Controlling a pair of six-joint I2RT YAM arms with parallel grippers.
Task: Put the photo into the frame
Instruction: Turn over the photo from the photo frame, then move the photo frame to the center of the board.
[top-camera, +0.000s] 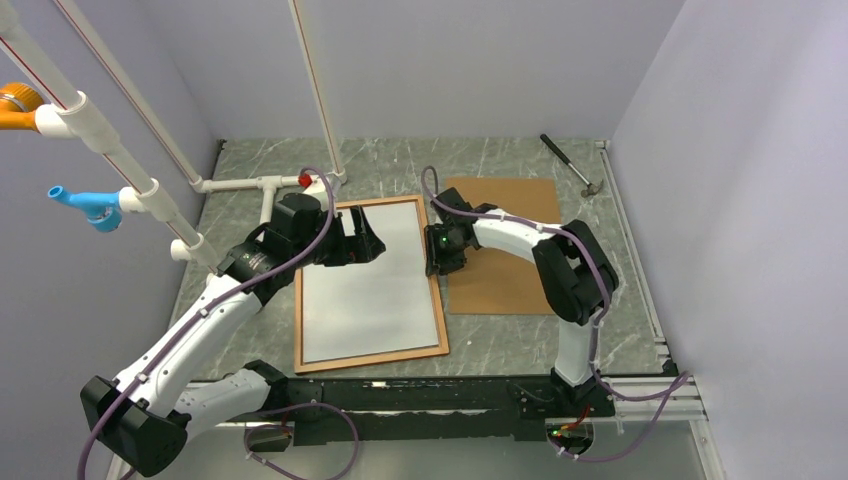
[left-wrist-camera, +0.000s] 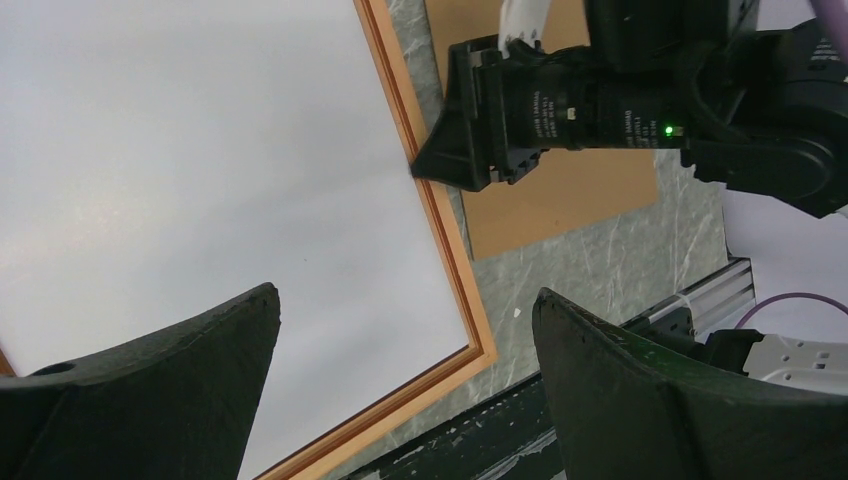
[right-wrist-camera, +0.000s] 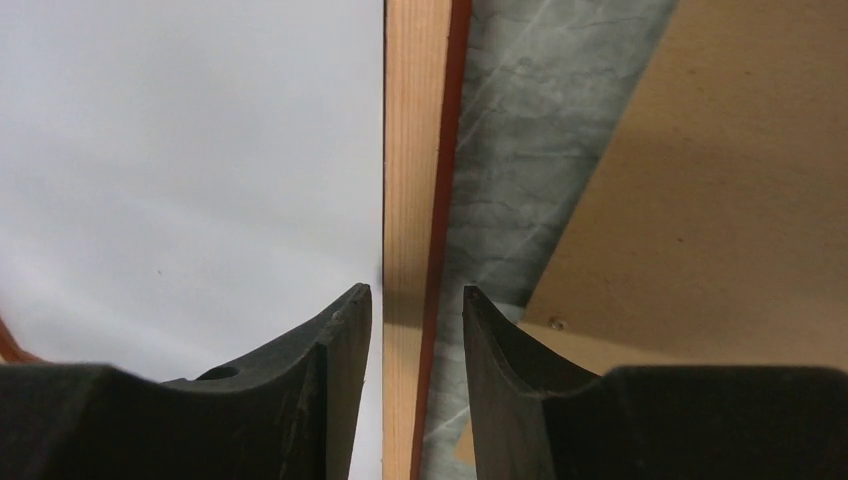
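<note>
The frame (top-camera: 372, 359) lies flat on the table, a thin reddish-brown wooden rectangle. Inside it the photo (top-camera: 368, 285) shows its plain white back. My left gripper (top-camera: 368, 245) hovers open over the photo's upper part, nothing between its fingers; its wrist view shows the photo (left-wrist-camera: 200, 170), the frame's right rail (left-wrist-camera: 442, 225) and near corner. My right gripper (top-camera: 437, 266) stands at the frame's right rail. In its wrist view the gripper (right-wrist-camera: 417, 292) straddles that rail (right-wrist-camera: 415, 150), open, with a small gap on each side, the photo (right-wrist-camera: 190, 150) to the left.
A brown fibreboard panel (top-camera: 510, 285) lies right of the frame, under the right arm, also in the wrist views as panel (right-wrist-camera: 720, 200) and panel (left-wrist-camera: 565, 195). A hammer (top-camera: 573, 166) lies at the back right. White pipework (top-camera: 262, 185) stands at the back left.
</note>
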